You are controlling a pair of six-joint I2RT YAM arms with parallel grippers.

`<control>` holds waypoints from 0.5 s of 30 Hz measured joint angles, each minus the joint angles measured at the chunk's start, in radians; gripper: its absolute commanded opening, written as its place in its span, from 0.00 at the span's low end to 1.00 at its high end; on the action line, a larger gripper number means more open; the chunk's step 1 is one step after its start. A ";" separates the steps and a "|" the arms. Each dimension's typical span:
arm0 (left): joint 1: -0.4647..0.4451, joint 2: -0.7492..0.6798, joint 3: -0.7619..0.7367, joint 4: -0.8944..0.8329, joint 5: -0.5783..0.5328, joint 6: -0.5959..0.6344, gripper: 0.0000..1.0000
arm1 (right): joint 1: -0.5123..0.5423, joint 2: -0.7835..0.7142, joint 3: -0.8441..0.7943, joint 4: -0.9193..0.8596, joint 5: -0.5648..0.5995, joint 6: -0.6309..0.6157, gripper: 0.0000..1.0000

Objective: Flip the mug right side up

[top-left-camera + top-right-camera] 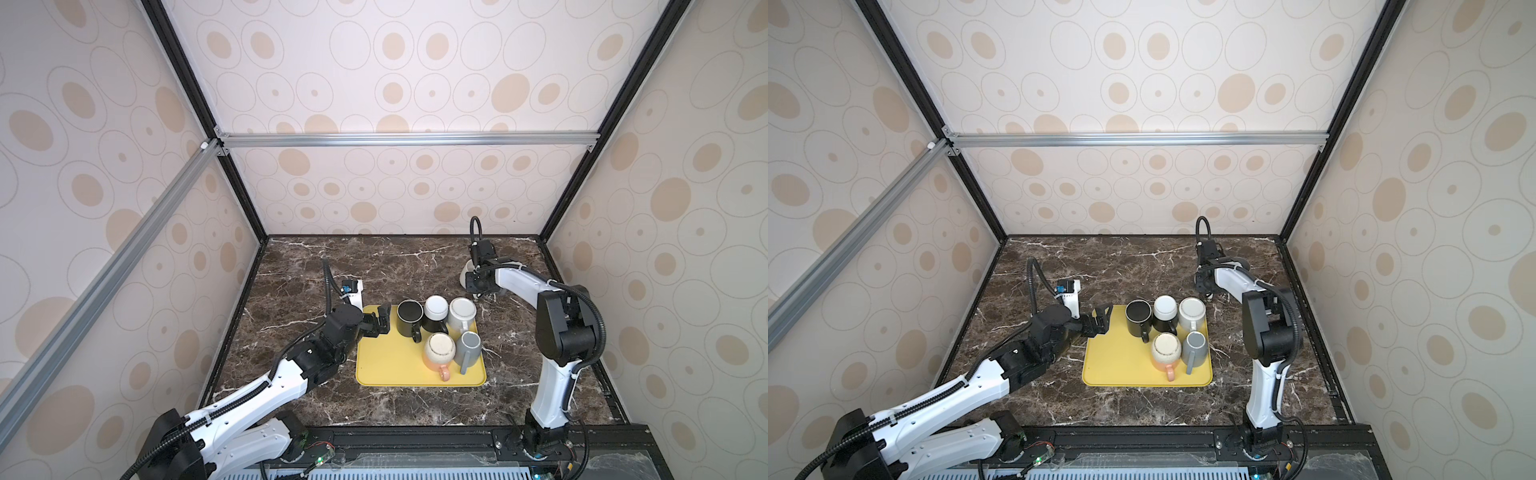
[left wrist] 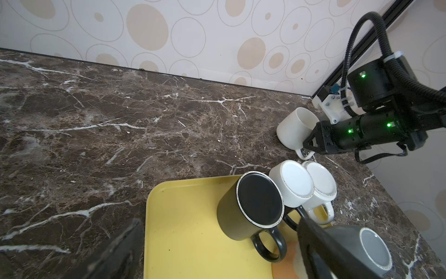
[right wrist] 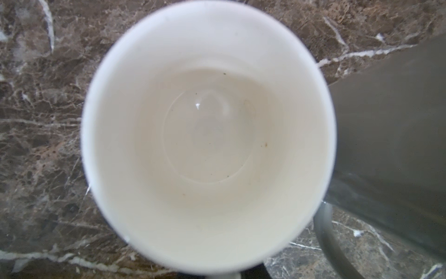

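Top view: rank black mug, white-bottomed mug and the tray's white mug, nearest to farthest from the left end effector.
1. Black mug, back left of the tray, just beside the left end effector.
2. White-bottomed mug, back middle of the tray.
3. White mug, back right corner.

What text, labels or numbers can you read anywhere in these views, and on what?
No readable text in any view.
Mugs on yellow tray: plain, no print showing.
White mug off the tray: plain inside and out.
Right arm: tiny marks beside its green lights, too small to read.
Wallpaper: ovals only, no words.
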 measured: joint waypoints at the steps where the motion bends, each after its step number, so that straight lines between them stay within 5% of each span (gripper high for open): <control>1: 0.000 0.000 -0.002 0.000 0.000 -0.001 1.00 | 0.000 0.000 0.000 0.001 0.000 0.001 0.00; 15: 0.000 0.000 -0.011 0.013 0.005 -0.006 1.00 | -0.001 0.000 -0.012 0.025 -0.004 0.016 0.30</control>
